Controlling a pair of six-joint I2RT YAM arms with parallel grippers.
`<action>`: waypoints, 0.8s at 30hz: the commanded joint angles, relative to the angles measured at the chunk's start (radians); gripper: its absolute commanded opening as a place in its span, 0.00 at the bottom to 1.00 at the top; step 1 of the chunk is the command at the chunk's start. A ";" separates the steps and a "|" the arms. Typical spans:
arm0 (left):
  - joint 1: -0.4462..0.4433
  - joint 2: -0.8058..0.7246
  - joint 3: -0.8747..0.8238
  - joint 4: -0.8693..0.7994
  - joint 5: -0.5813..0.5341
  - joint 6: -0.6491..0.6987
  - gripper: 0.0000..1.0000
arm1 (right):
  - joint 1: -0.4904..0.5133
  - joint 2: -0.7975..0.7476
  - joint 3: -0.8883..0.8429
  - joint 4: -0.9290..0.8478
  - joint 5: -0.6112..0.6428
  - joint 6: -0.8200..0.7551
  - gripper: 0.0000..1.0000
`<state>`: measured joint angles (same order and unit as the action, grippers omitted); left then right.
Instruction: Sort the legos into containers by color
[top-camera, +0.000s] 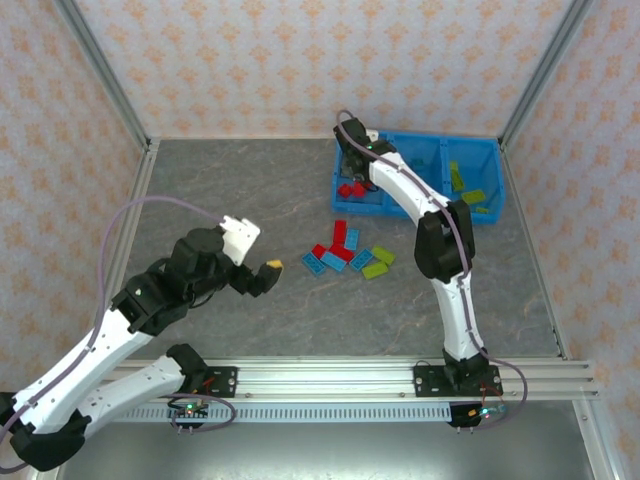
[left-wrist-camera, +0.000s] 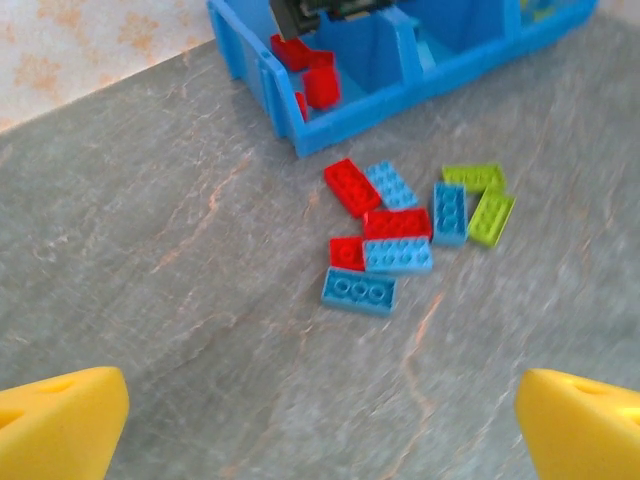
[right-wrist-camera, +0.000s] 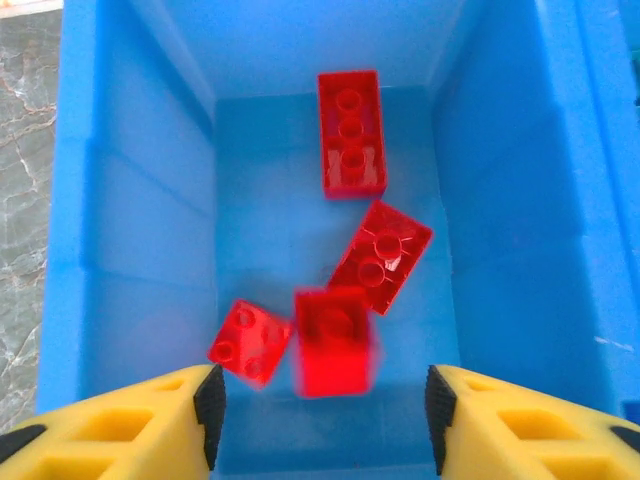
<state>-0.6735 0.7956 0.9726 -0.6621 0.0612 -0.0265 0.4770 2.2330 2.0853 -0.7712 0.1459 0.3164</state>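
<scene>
Table (left-wrist-camera: 150, 250): 3 red legos (left-wrist-camera: 350, 185), 4 blue legos (left-wrist-camera: 358, 290), 2 green legos (left-wrist-camera: 490, 217); left compartment (right-wrist-camera: 130, 200): 4 red

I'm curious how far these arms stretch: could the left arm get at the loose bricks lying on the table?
Probably yes. The left pincer is open and faces the loose bricks, with bare table between them; the right arm is over the blue bin, out of the way.

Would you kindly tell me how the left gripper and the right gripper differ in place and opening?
The left gripper hangs above bare table, short of the loose legos; the right gripper hangs over the bin compartment holding red legos. The left gripper's jaws stand wider than the right gripper's. Both are open and hold nothing.
</scene>
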 joint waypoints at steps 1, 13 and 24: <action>0.008 0.075 0.059 -0.039 -0.037 -0.358 1.00 | 0.000 -0.111 0.026 -0.079 -0.008 0.004 0.59; -0.002 0.503 0.041 0.082 0.037 -0.986 0.98 | 0.036 -0.704 -0.473 -0.111 -0.247 0.049 0.71; 0.007 0.876 0.184 0.128 0.067 -1.002 0.89 | 0.040 -1.086 -0.922 -0.102 -0.288 0.153 0.74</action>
<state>-0.6739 1.6299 1.1072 -0.5625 0.1104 -0.9970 0.5148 1.2091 1.2049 -0.8661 -0.1562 0.4301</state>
